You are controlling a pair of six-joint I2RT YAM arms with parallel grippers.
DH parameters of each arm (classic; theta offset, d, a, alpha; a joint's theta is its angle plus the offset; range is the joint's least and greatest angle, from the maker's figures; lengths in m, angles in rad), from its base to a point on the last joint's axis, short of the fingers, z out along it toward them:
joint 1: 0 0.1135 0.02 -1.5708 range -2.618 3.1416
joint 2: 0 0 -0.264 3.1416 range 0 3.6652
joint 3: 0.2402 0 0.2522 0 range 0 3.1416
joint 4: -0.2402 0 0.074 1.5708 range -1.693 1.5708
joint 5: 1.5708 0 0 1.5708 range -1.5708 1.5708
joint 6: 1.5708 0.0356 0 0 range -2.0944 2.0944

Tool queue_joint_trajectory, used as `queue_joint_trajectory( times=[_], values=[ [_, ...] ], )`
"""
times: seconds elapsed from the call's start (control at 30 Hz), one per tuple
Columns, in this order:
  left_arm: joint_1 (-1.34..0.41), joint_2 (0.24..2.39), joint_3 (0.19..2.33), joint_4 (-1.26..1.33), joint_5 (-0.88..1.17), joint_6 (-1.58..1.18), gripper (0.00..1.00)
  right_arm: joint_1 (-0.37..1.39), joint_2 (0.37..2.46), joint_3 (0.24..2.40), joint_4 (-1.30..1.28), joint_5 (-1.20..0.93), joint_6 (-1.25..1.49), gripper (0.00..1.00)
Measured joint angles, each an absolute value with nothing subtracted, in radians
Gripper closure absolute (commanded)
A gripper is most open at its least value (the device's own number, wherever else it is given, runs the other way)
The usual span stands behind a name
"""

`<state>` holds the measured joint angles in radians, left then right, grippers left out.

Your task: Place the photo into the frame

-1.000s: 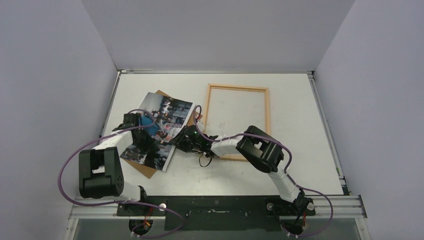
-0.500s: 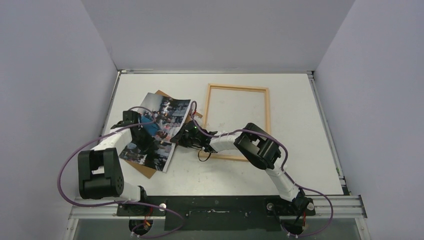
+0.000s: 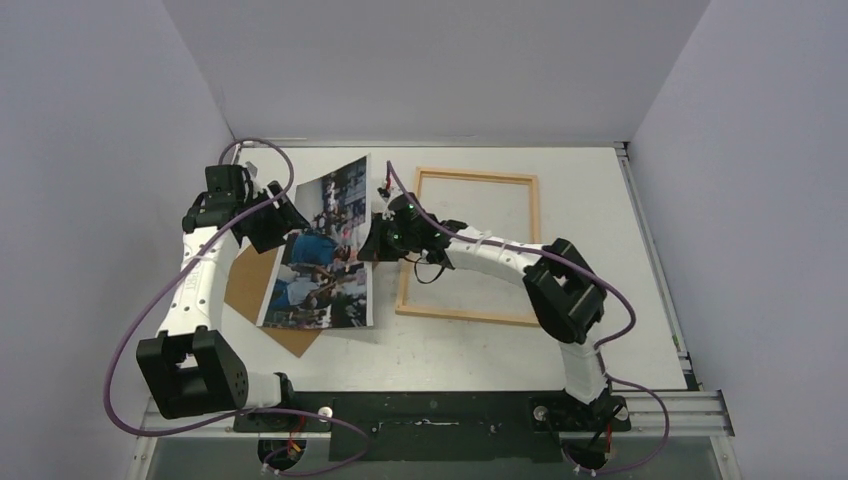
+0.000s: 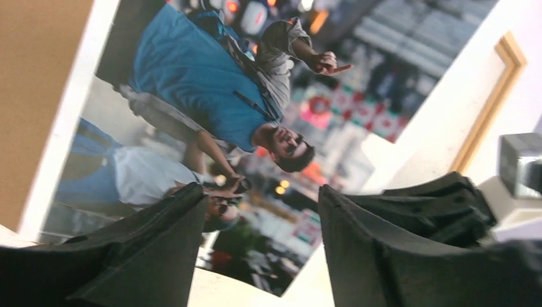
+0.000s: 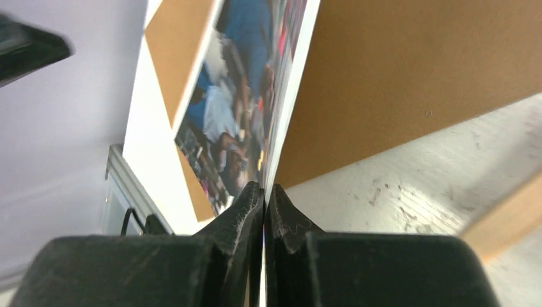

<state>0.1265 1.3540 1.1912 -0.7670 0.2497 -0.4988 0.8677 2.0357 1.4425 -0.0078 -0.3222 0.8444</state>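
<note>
Right gripper (image 3: 374, 240) is closed on the right edge of the photo (image 3: 320, 250). In the wrist view both fingers (image 5: 246, 204) pinch the white border. The photo is tilted over the left half of the surface (image 3: 600, 330) and partly covers the brown backing board (image 3: 245, 285). It is just beside the left bar of the frame (image 3: 535, 250), outside it. The frame lies flat, right of centre. Left gripper (image 3: 288, 220) is open at the photo's far-left edge, nothing between its jaws; contact cannot be told.
</note>
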Motion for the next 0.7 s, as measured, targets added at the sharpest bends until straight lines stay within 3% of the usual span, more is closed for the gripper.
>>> queue_joint_trajectory(
  times=[0.4, 0.7],
  values=[
    [0.126, 1.422, 1.475, -0.747, 0.487, -0.520, 0.27, 0.810, 1.779, 1.693, -0.646, -0.444, 0.323, 1.00],
    [0.114, 1.433, 1.474, -0.621, 0.556, -0.577, 0.23, 0.635, 1.726, 1.800, -0.965, -0.443, 0.250, 1.00]
  ],
)
